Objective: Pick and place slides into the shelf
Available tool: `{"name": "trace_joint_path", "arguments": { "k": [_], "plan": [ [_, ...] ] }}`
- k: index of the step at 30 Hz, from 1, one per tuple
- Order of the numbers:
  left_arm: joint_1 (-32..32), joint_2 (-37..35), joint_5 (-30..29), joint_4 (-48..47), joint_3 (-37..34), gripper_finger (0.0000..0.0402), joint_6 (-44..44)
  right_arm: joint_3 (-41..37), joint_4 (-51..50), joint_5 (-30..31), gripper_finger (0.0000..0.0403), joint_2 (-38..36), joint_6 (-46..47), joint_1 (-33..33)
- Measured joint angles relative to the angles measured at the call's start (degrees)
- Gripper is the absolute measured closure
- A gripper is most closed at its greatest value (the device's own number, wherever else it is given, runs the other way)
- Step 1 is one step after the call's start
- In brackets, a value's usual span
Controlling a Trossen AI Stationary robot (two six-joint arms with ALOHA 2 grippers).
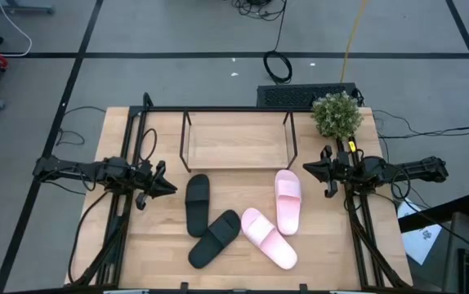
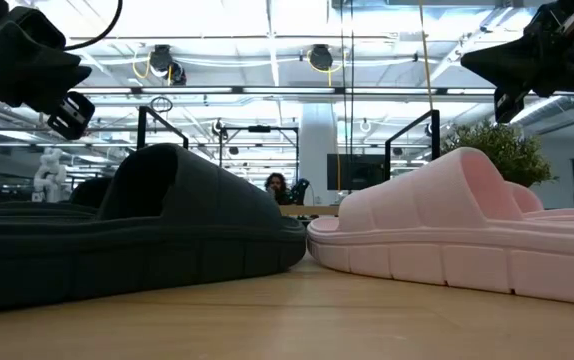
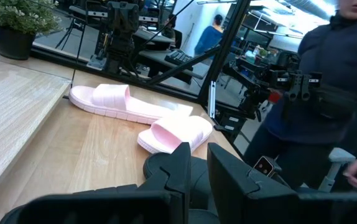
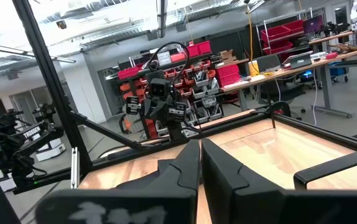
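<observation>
Waiting unshelved at lower centre: four slides (image 1: 243, 220), below an empty shelf (image 1: 236, 145). Nothing done yet. Left gripper (image 1: 167, 186) and right gripper (image 1: 308, 169) nearly closed, holding nothing.

Shelf (image 1: 237, 163), thin black rods on wood base, holds nothing. Black slides (image 1: 198, 204) (image 1: 215, 238) and pink slides (image 1: 288, 200) (image 1: 268, 238) lie in front, flat.
</observation>
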Motion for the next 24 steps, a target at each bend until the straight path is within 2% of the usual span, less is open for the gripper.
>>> {"name": "trace_joint_path", "arguments": {
  "k": [14,16,20,24],
  "plan": [
    [0.0,0.0,0.0,0.0,0.0,0.035,0.0,0.0,2.3,0.0,0.0394,0.0,0.4,0.0],
    [0.0,0.0,0.0,0.0,0.0,0.035,0.0,0.0,3.4,-0.2,0.0394,0.0,5.0,0.1],
    [0.0,0.0,0.0,0.0,0.0,0.035,0.0,0.0,7.2,0.3,0.0394,0.0,20.5,0.1],
    [0.0,0.0,0.0,0.0,0.0,0.035,0.1,0.0,9.2,5.7,0.0394,0.2,26.1,0.1]
  ]
}}
